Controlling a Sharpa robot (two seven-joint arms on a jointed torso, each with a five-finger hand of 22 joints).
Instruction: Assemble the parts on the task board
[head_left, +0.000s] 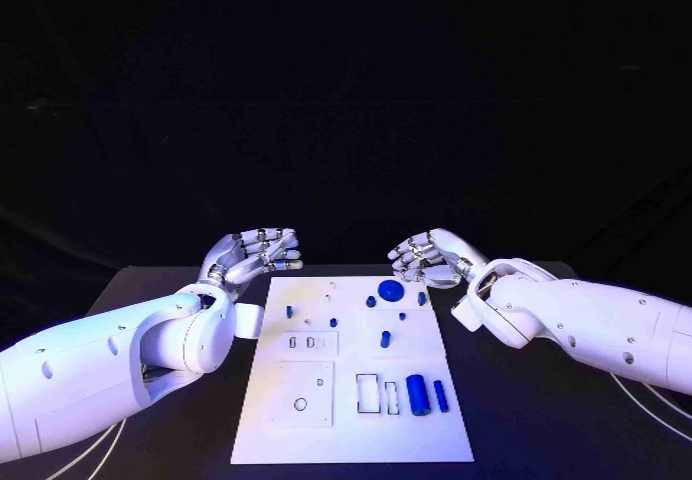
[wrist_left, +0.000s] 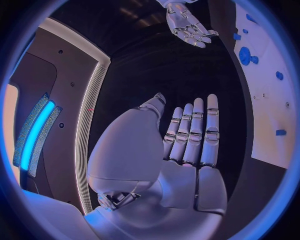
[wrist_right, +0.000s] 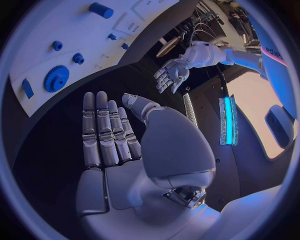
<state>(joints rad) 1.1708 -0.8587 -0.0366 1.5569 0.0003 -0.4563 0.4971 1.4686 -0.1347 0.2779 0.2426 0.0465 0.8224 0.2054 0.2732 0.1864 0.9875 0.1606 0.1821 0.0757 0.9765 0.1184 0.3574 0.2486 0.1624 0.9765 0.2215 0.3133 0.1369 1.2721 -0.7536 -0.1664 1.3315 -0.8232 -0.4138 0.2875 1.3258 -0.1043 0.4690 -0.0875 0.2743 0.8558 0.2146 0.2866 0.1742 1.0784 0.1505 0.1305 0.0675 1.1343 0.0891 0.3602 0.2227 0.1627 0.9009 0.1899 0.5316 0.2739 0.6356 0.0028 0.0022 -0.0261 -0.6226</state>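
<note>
Flat white task board (head_left: 274, 440), round toothed blue gear (head_left: 389, 290), blue cylinder (head_left: 417, 394)

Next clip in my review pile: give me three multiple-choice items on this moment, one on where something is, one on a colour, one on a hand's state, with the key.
1. Where does the gear lie on the task board?
A. near its far end
B. at its near edge
C. off it, on the table

2. What colour are the two cylinders lying side by side near the board's near right part?
A. red
B. blue
C. yellow

3. How is the left hand?
A. holding a part
B. pressed flat on the board
C. holding nothing, fingers apart, off the board

Key: 1 A, the gear sits close to the far end, near the right hand. 2 B, both are blue against the white plate. 3 C, the left wrist view shows a bare palm and straight fingers.
</note>
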